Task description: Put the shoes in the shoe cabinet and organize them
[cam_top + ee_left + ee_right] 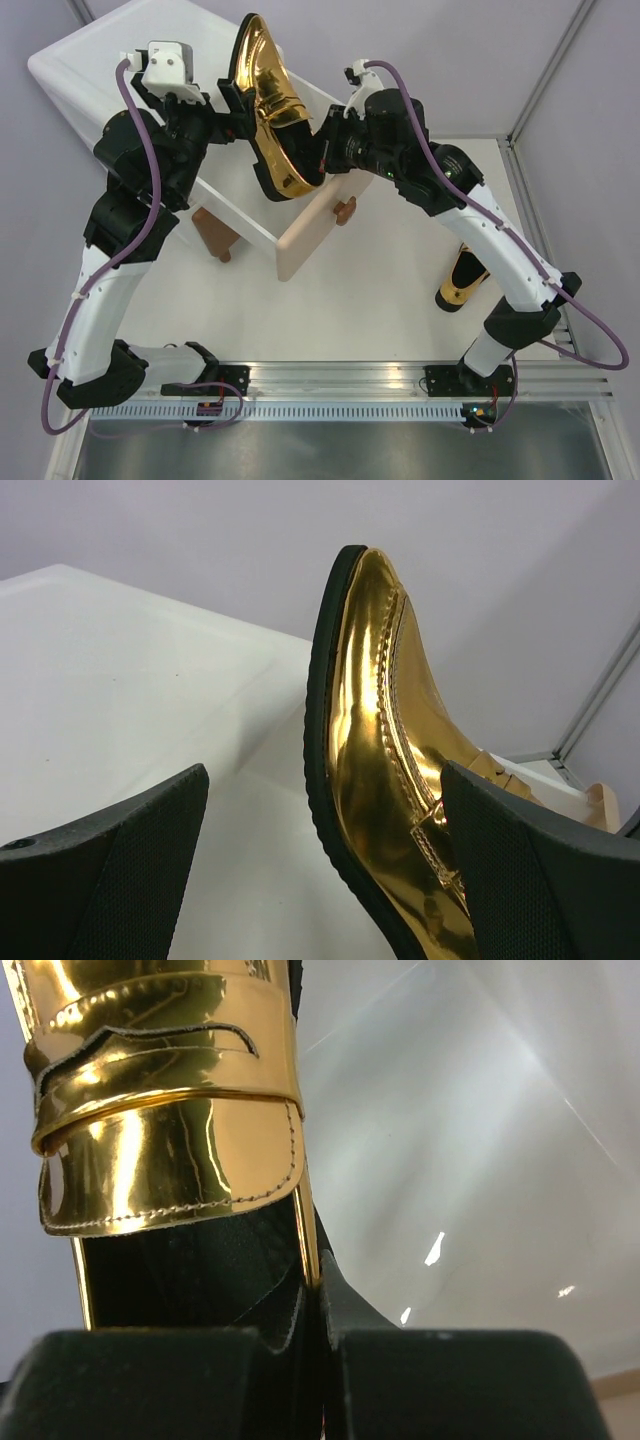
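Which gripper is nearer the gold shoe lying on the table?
Right. The right gripper, shut on the raised shoe, is up-left of the table shoe; the open left gripper is farther left, beyond the raised shoe.

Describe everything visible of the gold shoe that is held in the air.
The gold shoe is a mirror-bright loafer with a stitched strap across the top, dark lining and a black sole. It hangs above the white cabinet, turned on its edge, toe pointing away from the arm bases. The right end effector is shut on its side wall at the opening. The left end effector stands open around the toe; contact is unclear.
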`<act>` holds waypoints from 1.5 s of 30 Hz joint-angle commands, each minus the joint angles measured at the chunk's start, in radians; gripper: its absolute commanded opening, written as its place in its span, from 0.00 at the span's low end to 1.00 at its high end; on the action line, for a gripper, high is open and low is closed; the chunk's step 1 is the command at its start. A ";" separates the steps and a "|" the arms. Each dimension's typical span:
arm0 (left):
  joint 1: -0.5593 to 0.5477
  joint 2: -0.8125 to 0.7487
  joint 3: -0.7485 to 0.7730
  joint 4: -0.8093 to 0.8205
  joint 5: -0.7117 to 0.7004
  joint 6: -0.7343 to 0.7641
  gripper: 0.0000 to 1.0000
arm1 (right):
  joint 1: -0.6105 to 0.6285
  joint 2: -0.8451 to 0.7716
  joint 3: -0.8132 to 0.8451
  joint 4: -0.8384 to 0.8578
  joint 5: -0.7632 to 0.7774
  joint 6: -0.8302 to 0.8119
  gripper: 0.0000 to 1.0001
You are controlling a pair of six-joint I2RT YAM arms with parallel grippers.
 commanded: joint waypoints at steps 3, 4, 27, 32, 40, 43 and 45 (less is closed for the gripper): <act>0.004 -0.017 -0.001 0.055 -0.047 0.053 0.99 | 0.023 0.022 0.204 -0.040 0.101 0.018 0.01; 0.004 -0.017 -0.002 0.057 -0.049 0.056 0.99 | 0.021 0.019 0.215 -0.058 0.109 0.023 0.01; 0.004 0.015 0.004 0.005 0.118 -0.025 0.99 | 0.046 -0.039 -0.009 0.155 0.076 0.083 0.15; 0.004 0.018 0.004 -0.009 0.138 -0.030 0.99 | 0.044 -0.077 -0.079 0.219 0.053 0.069 0.12; 0.004 0.023 0.004 -0.066 0.155 -0.042 0.99 | 0.046 -0.113 -0.147 0.285 0.053 0.052 0.01; 0.004 0.026 0.004 -0.069 0.152 -0.043 0.99 | 0.046 -0.159 -0.219 0.321 0.153 0.122 0.01; 0.004 0.029 0.007 -0.071 0.149 -0.050 0.99 | 0.047 -0.195 -0.265 0.333 0.223 0.161 0.01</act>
